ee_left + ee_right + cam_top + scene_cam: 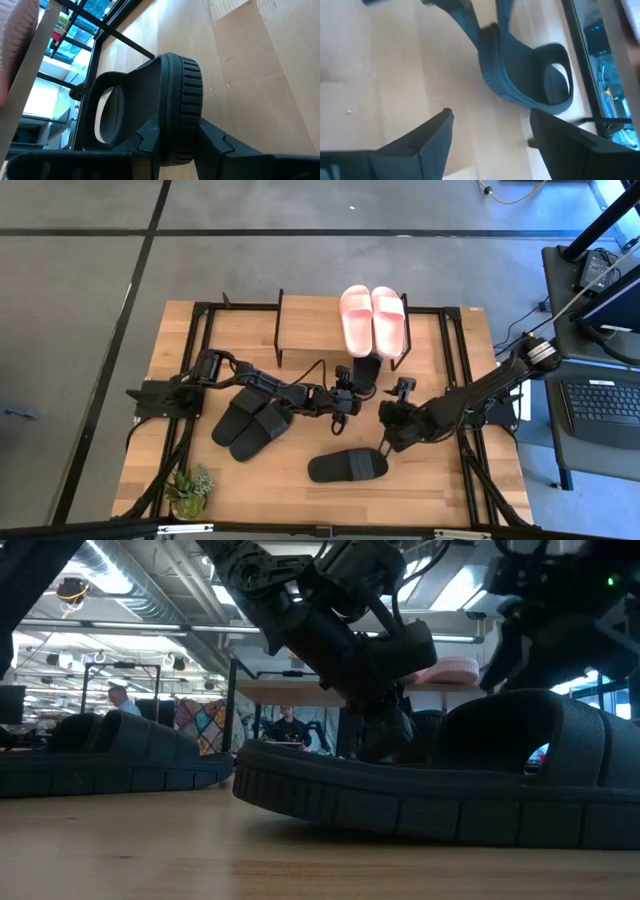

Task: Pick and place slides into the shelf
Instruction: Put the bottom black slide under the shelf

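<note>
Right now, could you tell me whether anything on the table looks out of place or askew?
Yes. One black slide lies alone, crosswise, near the table's front edge, away from the black pair. Another black slide, gripped by the left claw, is held off the table at the shelf. The pink pair sits tidy on top.

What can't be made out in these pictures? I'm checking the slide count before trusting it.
- High view: the black slide in the left gripper is half covered by the arm, so its far end is hidden where it nears the shelf.
- Low view: a near black slide fills the frame and blocks the table behind.
- Right wrist view: the open right gripper sees one slide, partly covered by the left gripper.
</note>
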Available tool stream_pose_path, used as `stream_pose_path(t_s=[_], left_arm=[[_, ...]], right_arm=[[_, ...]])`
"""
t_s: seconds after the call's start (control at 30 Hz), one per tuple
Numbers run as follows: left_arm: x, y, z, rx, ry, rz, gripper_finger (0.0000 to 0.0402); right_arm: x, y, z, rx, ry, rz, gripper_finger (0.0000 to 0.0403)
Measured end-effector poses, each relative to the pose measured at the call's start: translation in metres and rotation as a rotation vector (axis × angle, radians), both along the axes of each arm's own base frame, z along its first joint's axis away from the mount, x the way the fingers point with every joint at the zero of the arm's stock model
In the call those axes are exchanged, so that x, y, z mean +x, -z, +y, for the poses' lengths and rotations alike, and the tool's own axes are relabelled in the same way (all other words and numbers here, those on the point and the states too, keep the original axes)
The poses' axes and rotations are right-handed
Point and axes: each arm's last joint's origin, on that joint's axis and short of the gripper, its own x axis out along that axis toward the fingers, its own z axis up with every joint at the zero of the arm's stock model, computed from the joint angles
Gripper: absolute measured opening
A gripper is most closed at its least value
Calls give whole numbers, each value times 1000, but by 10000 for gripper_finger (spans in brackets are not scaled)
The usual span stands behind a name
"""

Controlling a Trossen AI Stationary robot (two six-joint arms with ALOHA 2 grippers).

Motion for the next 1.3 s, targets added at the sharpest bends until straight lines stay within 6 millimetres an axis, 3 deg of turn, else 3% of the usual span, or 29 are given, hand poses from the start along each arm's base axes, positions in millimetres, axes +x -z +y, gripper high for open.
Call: stream_pose_path(t_s=[0.17,0.37,0.53,1.3], left_arm=[[1,-1,0,-5,5,-13,79],[2,-3,-1,-20,25,-35,79],[2,-3,-1,-20,25,-35,79],[3,-4,-1,-20,22,-53,79]], right_arm=[[-11,13,-11,13,-54,-90,265],[-6,25,-18,-67,-155,-85,265],[0,20,-24,-132,-139,-92,265],[11,19,-39,-78,-184,-72,264]])
